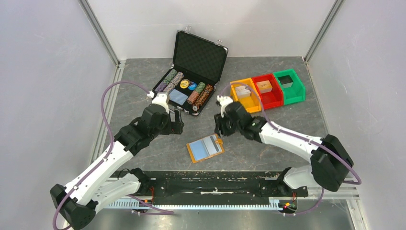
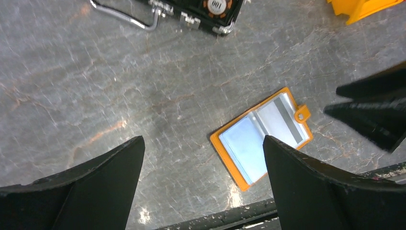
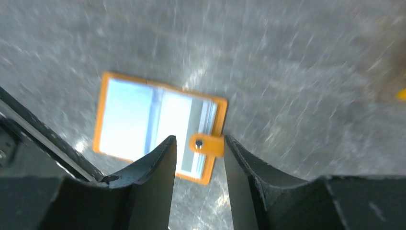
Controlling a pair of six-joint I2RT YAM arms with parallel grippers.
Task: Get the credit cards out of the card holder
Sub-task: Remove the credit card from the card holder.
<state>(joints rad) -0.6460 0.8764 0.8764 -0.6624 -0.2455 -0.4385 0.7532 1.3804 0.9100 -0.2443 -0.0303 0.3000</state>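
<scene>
- The only writing I can read is on a round orange-and-black poker chip [image 2: 215,5] at the top edge of my left wrist view. Its digits look like "001" from this angle, and the frame cuts the chip off.
- The flat orange folding card holder [image 1: 206,147] lies open on the grey marbled bench [image 1: 249,160], near the front edge and between my two arms.
- Its clear sleeves hold a plain light blue card [image 2: 244,146] on one leaf and a pale card [image 2: 282,117] with a dark stripe on the other. Anything finer on the pale card is too small to make out.
- My left hand [image 2: 201,141] is released, fingers spread wide above the bench. In its own view, one finger hides part of the holder's near edge.
- My right hand [image 3: 198,141] is released too, fingers partly apart, hovering over the holder's orange snap tab [image 2: 302,113]. Seen from my left wrist, its tips stand just beside the tab without touching it.
- My right wrist view is blurred, so the sleeve edges smear together there.
- A black hard case with a foam-lined lid [image 1: 198,57] stands open at the back of the bench. It holds rows of chips and a blue patterned deck [image 1: 178,97], and from above the chip markings cannot be read.
- To its right sit an orange plastic bin [image 1: 253,106], a red plastic bin [image 1: 274,100] and a green plastic bin [image 1: 294,96], side by side. The orange and red bins each hold a small pale box; I cannot tell what is in the green one.
</scene>
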